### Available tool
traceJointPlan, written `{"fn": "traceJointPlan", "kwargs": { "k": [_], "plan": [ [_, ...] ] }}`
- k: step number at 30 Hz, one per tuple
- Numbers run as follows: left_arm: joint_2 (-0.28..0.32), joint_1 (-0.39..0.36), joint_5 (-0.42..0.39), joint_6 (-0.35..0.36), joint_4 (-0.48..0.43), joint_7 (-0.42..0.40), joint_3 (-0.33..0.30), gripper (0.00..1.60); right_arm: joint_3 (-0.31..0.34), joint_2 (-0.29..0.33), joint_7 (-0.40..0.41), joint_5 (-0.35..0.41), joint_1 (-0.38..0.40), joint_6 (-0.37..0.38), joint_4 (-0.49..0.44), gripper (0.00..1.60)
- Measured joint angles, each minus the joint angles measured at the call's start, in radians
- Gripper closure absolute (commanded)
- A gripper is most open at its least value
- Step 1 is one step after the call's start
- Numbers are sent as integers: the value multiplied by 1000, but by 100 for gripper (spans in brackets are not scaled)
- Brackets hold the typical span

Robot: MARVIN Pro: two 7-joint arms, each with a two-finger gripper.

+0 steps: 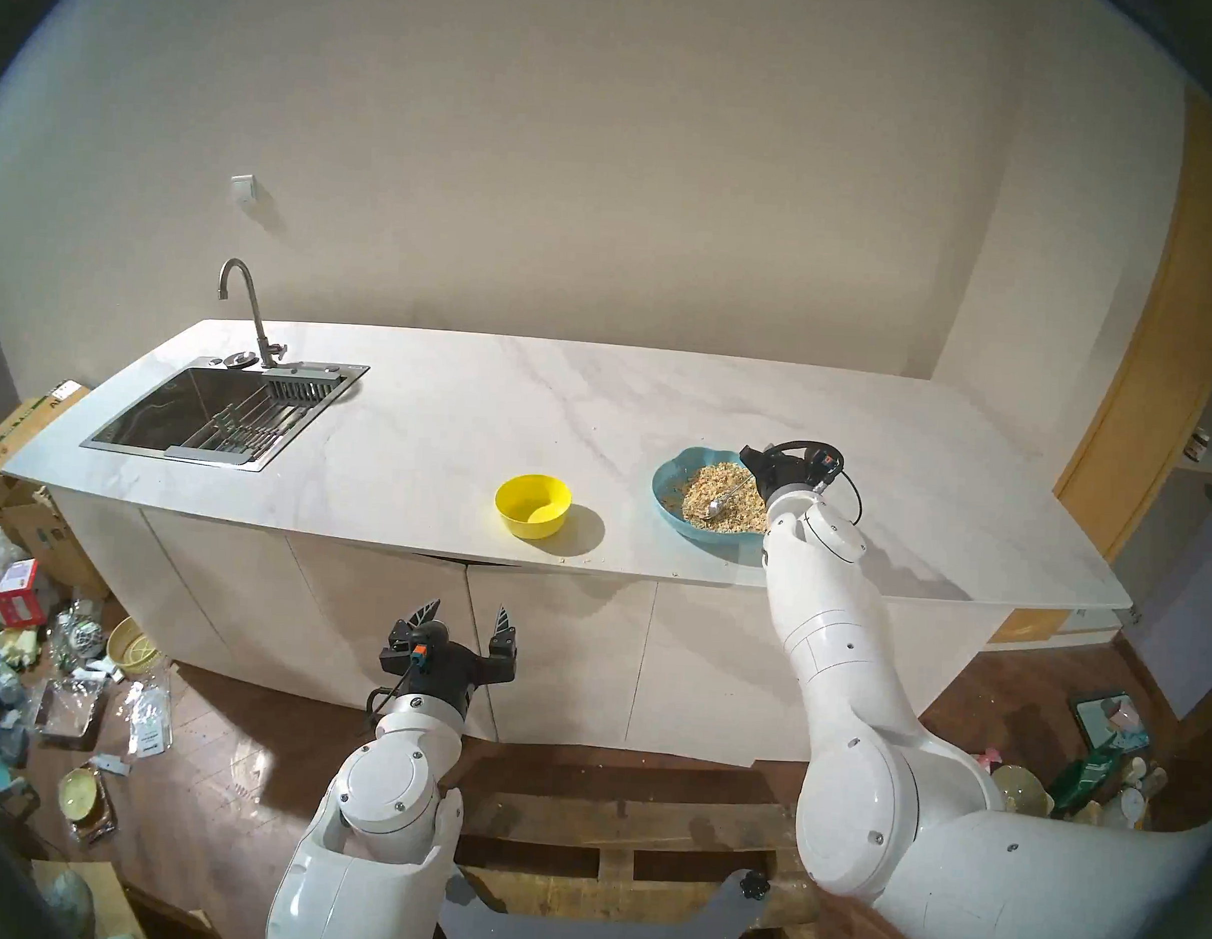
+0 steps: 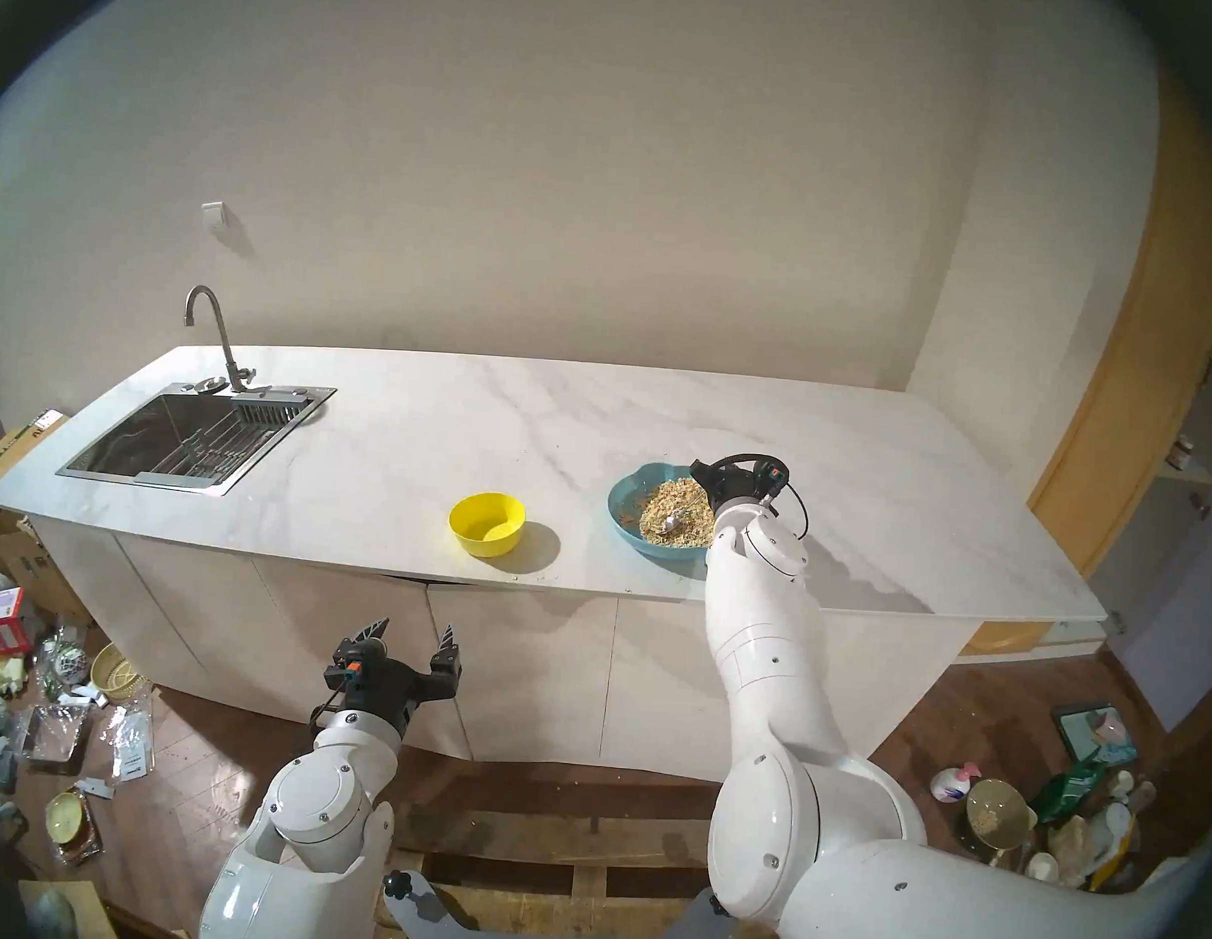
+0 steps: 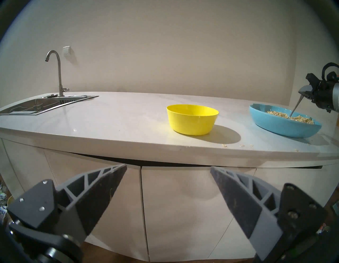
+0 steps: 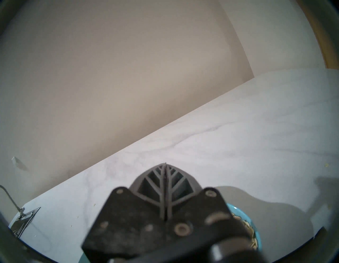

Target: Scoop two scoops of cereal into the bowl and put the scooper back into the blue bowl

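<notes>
Here, lower right of frame, right gripper (image 3: 303, 92) pinches the stiff, slippery scooper (image 1: 727, 497) high on its handle; left gripper (image 1: 465, 619) gapes wide

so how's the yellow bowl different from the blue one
The yellow bowl is small, smooth-sided and looks empty; the blue bowl is wider, shallower and wavy-rimmed. It holds cereal and a spoon gripped by the right gripper. Both stand upright on the counter.
</notes>
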Motion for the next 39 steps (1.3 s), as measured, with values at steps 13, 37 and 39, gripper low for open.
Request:
{"fn": "traceJointPlan", "kwargs": {
  "k": [13, 37, 39],
  "plan": [
    [0, 0, 0, 0, 1, 0, 0, 0, -14, 26, 6, -15, 64, 11, 22, 160],
    [0, 0, 0, 0, 1, 0, 0, 0, -14, 106, 64, -27, 163, -37, 209, 160],
    [0, 0, 0, 0, 1, 0, 0, 0, -14, 114, 69, -28, 171, -42, 221, 160]
  ]
}}
